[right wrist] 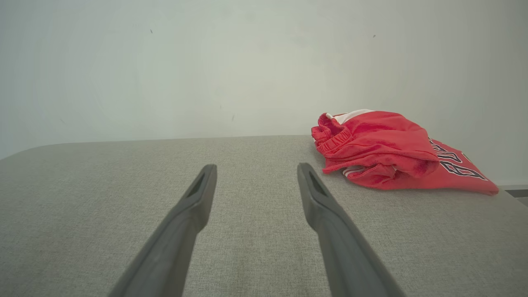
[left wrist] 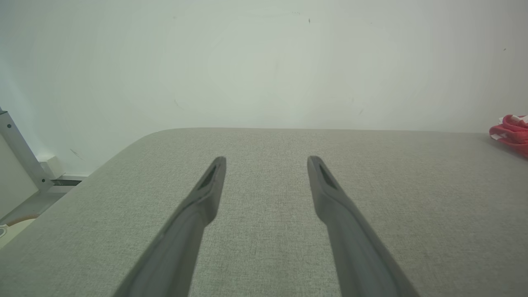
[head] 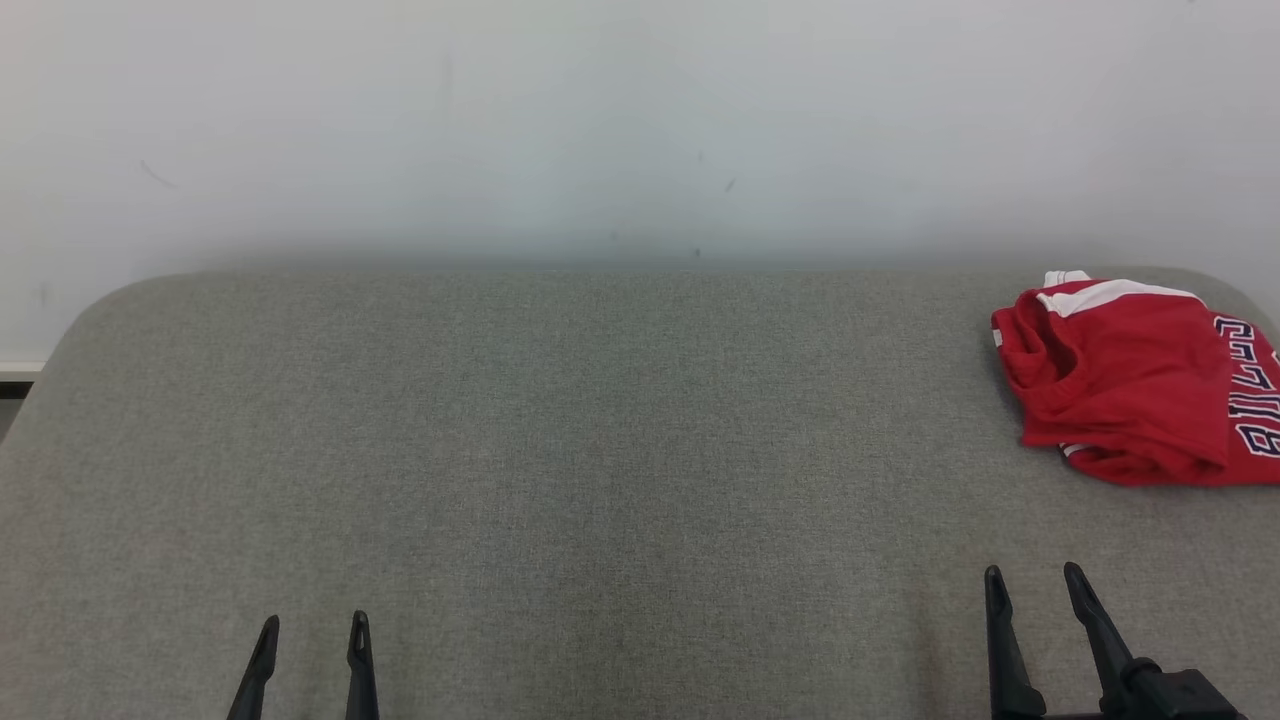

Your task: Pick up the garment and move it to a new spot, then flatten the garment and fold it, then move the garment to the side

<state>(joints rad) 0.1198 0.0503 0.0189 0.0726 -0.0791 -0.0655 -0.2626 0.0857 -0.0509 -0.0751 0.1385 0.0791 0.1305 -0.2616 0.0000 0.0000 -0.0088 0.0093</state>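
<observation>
In the head view the right edge cuts the garment (head: 1120, 380) and its dark letters (head: 1256, 425), so they cannot be read. The bottom edge there cuts the left gripper (head: 314, 622) and the right gripper (head: 1033, 572). In the left wrist view just a red part of the garment shows at the right edge, and a pale frame (left wrist: 25, 159) at left is cut, unclear what it is.

I see a grey fabric-covered worktop (head: 600, 450), corners rounded, set against a pale wall (head: 600, 120) with a few small dark marks. Left wrist view: grey metal strut (left wrist: 18, 150) past the worktop's left edge.
</observation>
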